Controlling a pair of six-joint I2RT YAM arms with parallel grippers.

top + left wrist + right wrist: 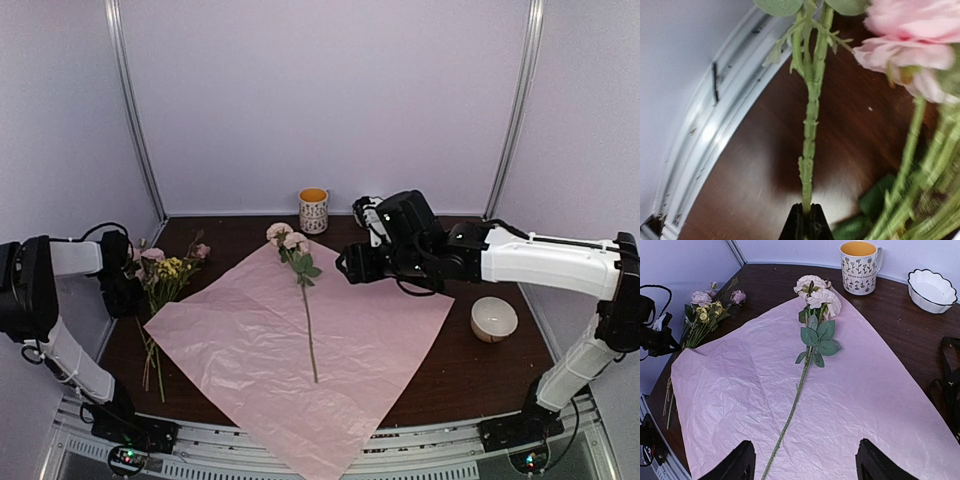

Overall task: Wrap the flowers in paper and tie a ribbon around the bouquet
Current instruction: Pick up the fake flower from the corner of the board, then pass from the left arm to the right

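The lilac-pink paper (330,350) lies flat in the middle of the table. One long-stemmed pale rose (288,242) rests on it, stem (799,392) pointing toward me. The rest of the flowers (168,272), pink and yellow, lie in a bunch on the wood left of the sheet. My left gripper (132,290) is at that bunch, shut on a green stem (810,125) beside a pink rose head (910,45). My right gripper (802,465) hovers open over the paper (870,390), with the lone stem lying well below its fingers (737,462). I cannot make out the ribbon.
A patterned mug (313,210) stands at the back centre of the table. A white scalloped bowl (494,319) sits at the right. Metal frame rails (705,135) run along the table's left edge beside the bunch. Something black (950,380) lies at the right edge.
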